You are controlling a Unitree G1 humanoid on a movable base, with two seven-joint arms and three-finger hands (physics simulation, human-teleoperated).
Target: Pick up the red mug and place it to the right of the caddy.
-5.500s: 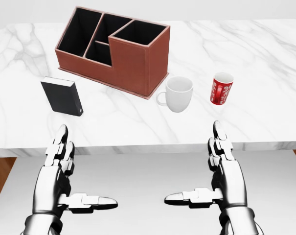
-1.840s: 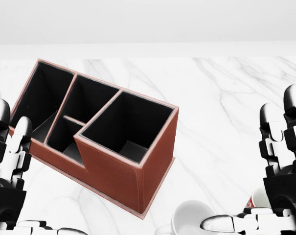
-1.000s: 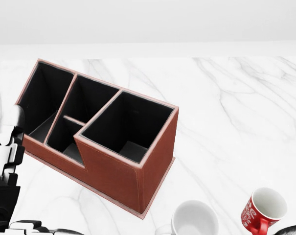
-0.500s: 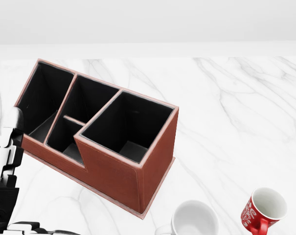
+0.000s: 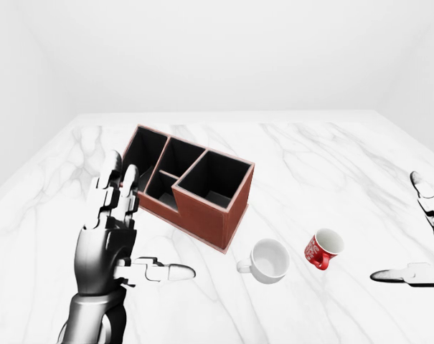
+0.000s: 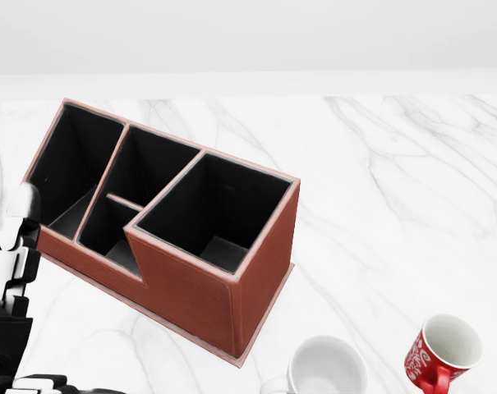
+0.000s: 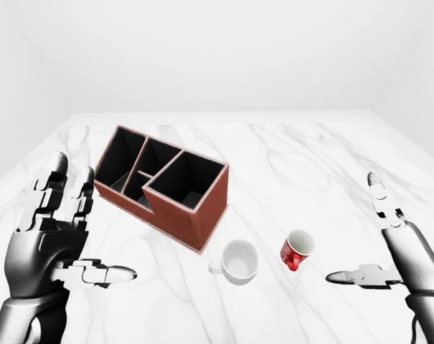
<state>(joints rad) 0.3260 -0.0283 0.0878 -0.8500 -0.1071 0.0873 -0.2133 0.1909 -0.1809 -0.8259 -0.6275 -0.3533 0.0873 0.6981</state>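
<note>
Fingers of my left hand (image 5: 105,240) and right hand (image 7: 399,254) spread wide, holding nothing. Red mug (image 5: 323,249) stands upright mid-table, beside an empty white mug (image 5: 269,261); caddy (image 5: 189,184) compartments empty.

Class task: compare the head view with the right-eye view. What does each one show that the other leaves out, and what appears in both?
Only the head view shows the caddy close up, down to its compartment floors. Only the right-eye view shows the right hand, open beside the upright red mug, plus the far walls. Both show the caddy, white mug, red mug, marble table and open left hand.
</note>
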